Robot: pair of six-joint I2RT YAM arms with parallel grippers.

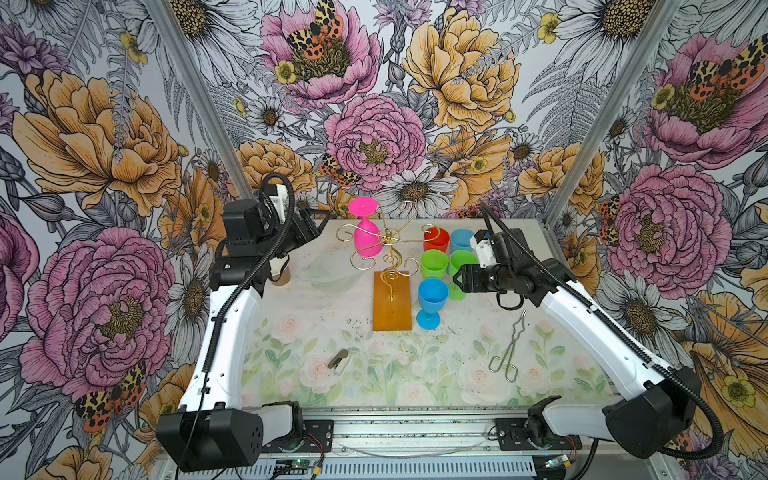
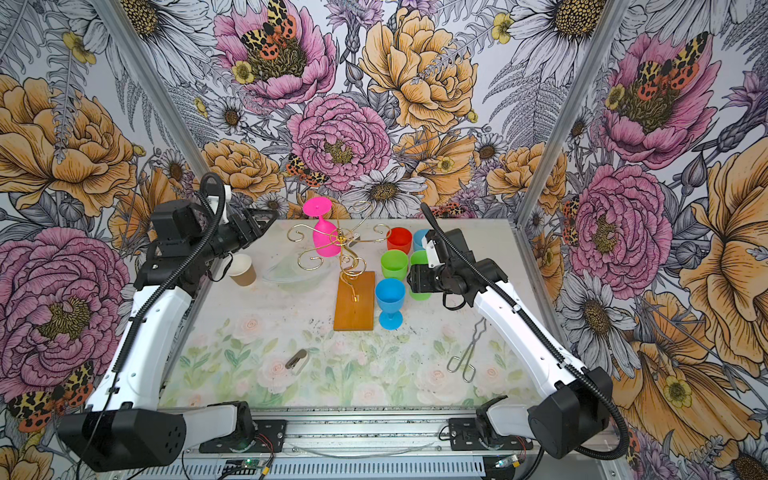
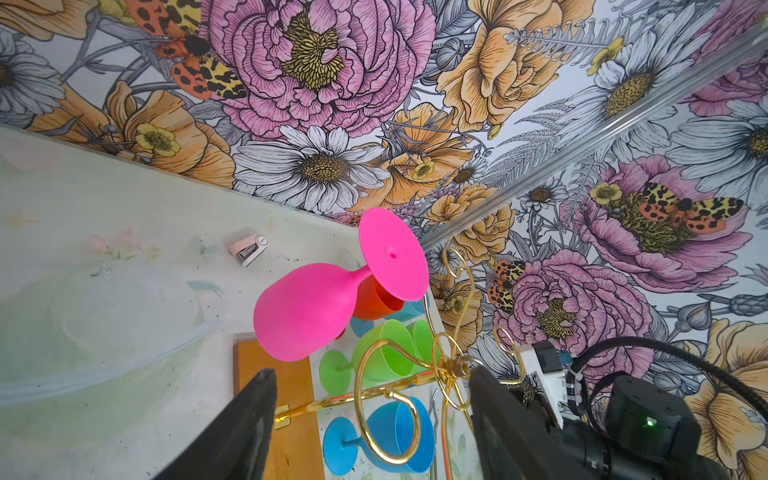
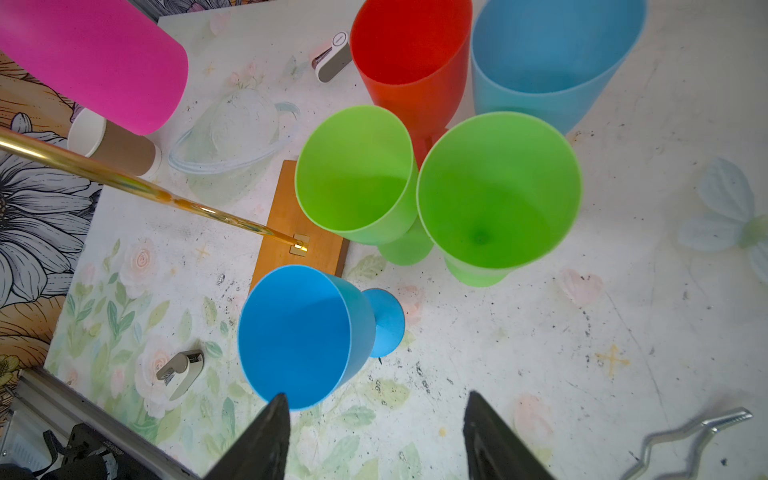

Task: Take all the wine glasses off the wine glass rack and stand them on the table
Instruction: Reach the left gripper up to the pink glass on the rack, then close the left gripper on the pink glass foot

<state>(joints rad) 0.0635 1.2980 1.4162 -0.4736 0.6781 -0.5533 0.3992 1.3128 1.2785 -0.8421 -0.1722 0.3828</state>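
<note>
Floral wallpaper enclosed the cell on three sides. The desk (image 1: 291, 316) carried a pale rose print, soiled with dark specks.

Wine glass rack (image 1: 392, 303): it stood near mid-desk, with the orange-brown base flat on the surface and gold scroll arms spreading from the central post. One pink wine glass (image 1: 365, 237) hung inverted from a scroll arm on the rack's left side, foot uppermost and bowl clear of the desk. It had not been taken off.

Left pincer (image 3: 372, 372): the jaws stood wide with nothing gripped. In both top views it was raised to the left of the pink wine glass and apart from it. In the wrist view the pink bowl lay beyond the tips, untouched.

Right pincer (image 4: 378, 397): the jaws were apart and empty, poised above the upright glasses to the right of the rack.

Those glasses comprised:
- a blue wine glass (image 1: 432, 299) just beside the base
- a green glass (image 1: 433, 264)
- a second green glass (image 1: 458, 261), partly behind the right pincer
- a red glass (image 1: 436, 240) and a pale blue glass (image 1: 461, 239) toward the back wall

Also noted were a paper cup (image 2: 242, 269) and a clear plastic dish (image 1: 320, 270) left of the rack, and metal tongs (image 4: 721, 419) on the right.
</note>
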